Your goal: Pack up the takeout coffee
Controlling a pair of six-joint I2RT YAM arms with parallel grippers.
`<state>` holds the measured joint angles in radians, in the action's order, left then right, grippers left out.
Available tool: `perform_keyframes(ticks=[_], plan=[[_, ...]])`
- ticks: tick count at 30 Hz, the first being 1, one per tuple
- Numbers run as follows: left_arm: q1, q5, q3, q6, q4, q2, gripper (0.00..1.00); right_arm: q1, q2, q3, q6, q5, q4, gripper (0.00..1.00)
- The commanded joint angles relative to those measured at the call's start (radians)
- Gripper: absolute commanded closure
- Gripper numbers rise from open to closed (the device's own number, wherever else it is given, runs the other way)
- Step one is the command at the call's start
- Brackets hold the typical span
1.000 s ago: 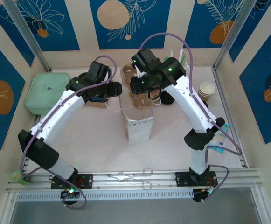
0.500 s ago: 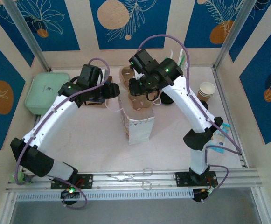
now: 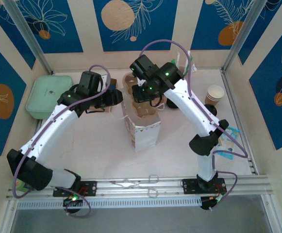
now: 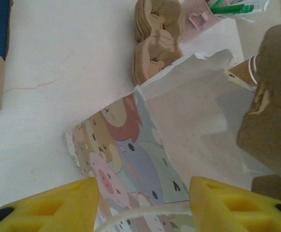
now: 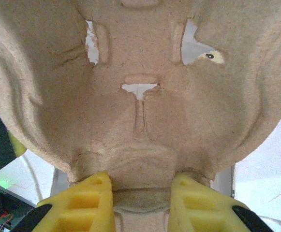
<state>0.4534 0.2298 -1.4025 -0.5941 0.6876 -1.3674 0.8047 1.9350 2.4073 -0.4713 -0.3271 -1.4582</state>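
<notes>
Top camera looks down, wrist cameras close, left shares the bag (image 3: 145, 133)

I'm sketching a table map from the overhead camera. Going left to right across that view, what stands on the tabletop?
pale green square lidded plastic box → white paper bag with a printed front → stack of kraft-brown paper cups with white rims
</notes>
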Motion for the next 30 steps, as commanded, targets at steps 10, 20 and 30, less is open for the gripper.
perform_keyframes(ticks=[10,20,30], plan=[[-0.016,0.055,0.03,-0.013,-0.04,0.021,0.52,0.029,0.036,-0.007,-0.022,-0.036,-0.047,0.78],[-0.016,0.059,0.037,-0.025,-0.046,0.038,0.54,0.054,0.059,0.071,-0.031,-0.087,-0.101,0.78],[-0.016,0.052,0.046,-0.035,-0.054,0.05,0.54,0.064,0.055,0.105,-0.029,-0.065,-0.112,0.78]])
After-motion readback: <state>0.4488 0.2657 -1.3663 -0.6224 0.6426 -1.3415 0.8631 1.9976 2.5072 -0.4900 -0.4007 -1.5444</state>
